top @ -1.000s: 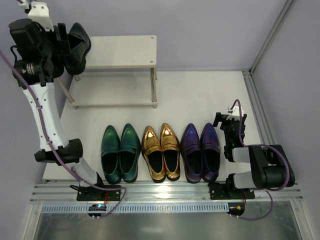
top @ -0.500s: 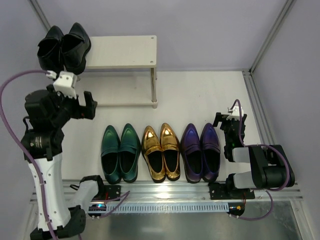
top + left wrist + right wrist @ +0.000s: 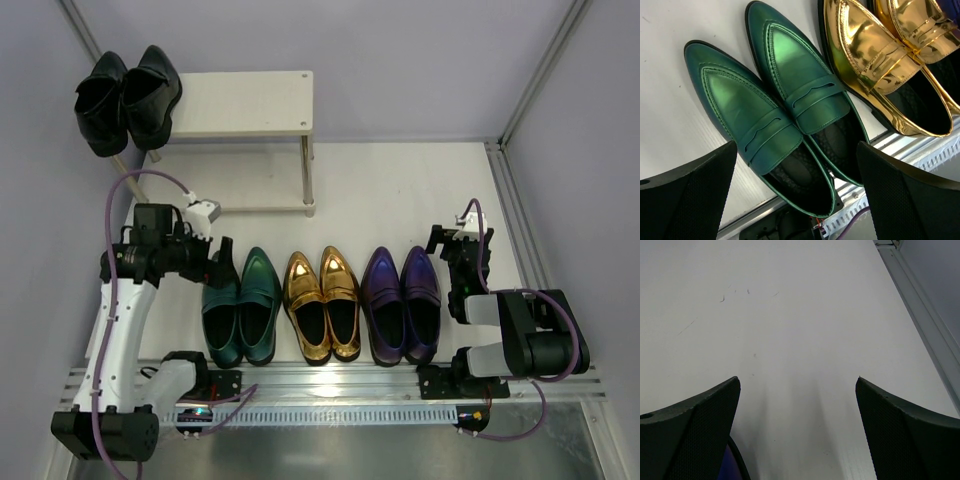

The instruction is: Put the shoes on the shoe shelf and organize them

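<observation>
At your far left, the black pair (image 3: 128, 98) sits at the left end of the shoe shelf's (image 3: 245, 100) top board, apparently overhanging its edge. Your left gripper (image 3: 796, 146) hovers spread wide over the green pair (image 3: 240, 305), pinching nothing. The green pair, the gold pair (image 3: 322, 303) and the purple pair (image 3: 402, 303) lie side by side on the table (image 3: 400, 190), toes toward the shelf. Your right gripper (image 3: 797, 380), fingers apart and empty, sits low just beside the purple pair.

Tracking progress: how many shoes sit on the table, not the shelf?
6: green pair at left, gold pair in the middle, purple pair at right. The black pair is up at the shelf's left end.
</observation>
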